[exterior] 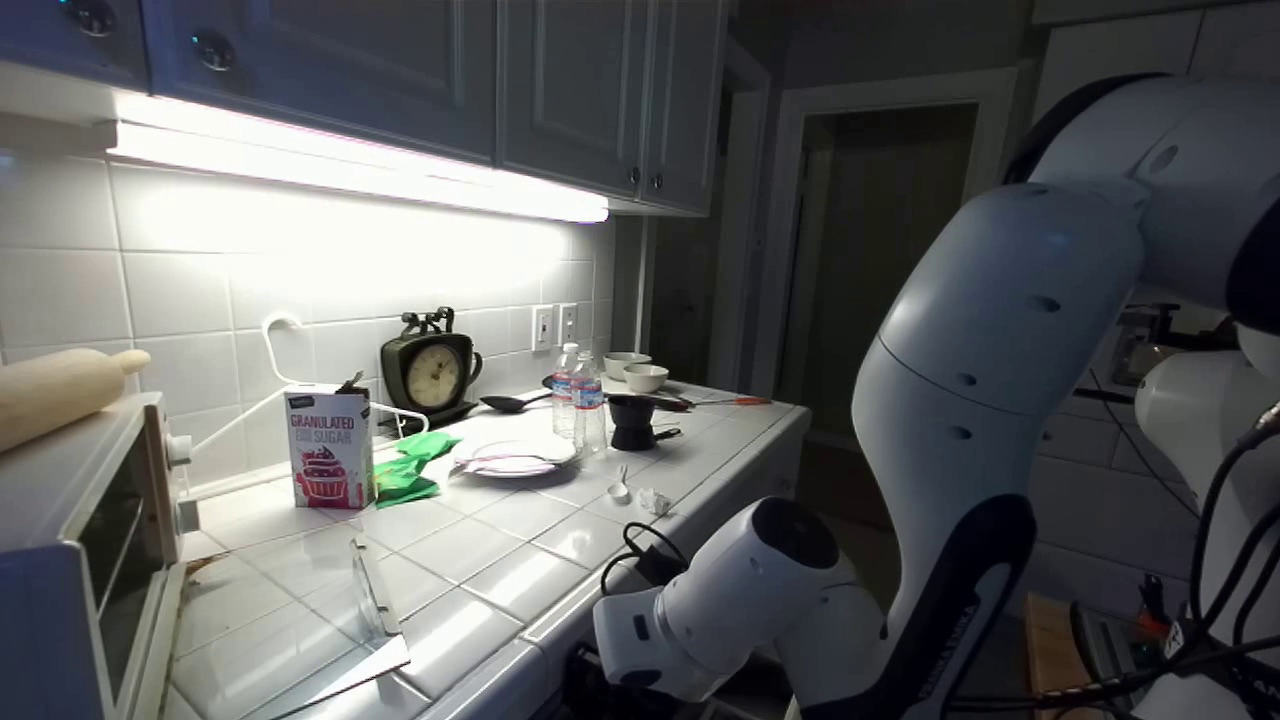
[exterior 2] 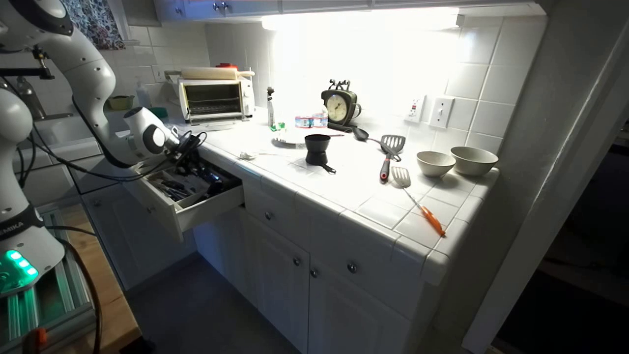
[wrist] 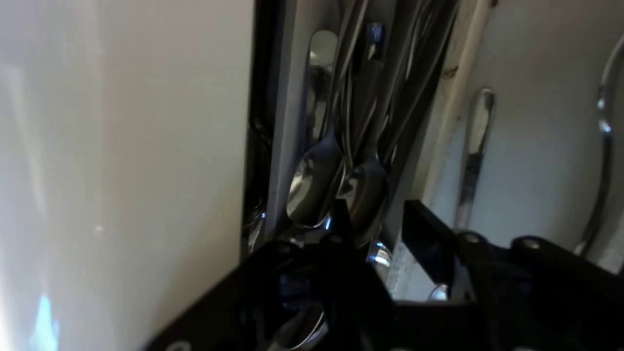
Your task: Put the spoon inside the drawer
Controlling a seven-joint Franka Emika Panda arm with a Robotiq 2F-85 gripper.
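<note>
Inside the pulled-out drawer (exterior 2: 211, 207), you have the end effector (wrist: 378, 209) over the cutlery (wrist: 320, 48), fingers spread partway, nothing seen pinched b/w them per wrist view. Spoon (wrist: 363, 187): prob. the one w/ its bowl just beside the fingertips, lying in the narrow compt. (wrist: 284, 122) w/ other cutlery. ID not certain, b/c a second spoon (wrist: 312, 180) lies right next to it & the lower part of the wrist view is dark and blurred.

Handling assessment: looks metal, so expect light, stiff, not fragile, but slippery, esp. at the smooth bowl; a grip there would prob. roll or slide off. If you need a re-grip, rec. mid-handle, clear of the bowl, pads across the narrow width. Caution: neighboring handles crowd that spot & you could pick up two pcs. at once. Pale divider (wrist: 453, 102) shows just beside one finger, contact unclear, so rec. you lift straight up first. Placement: appears complete, no further hold needed, subj. to ID above.
</note>
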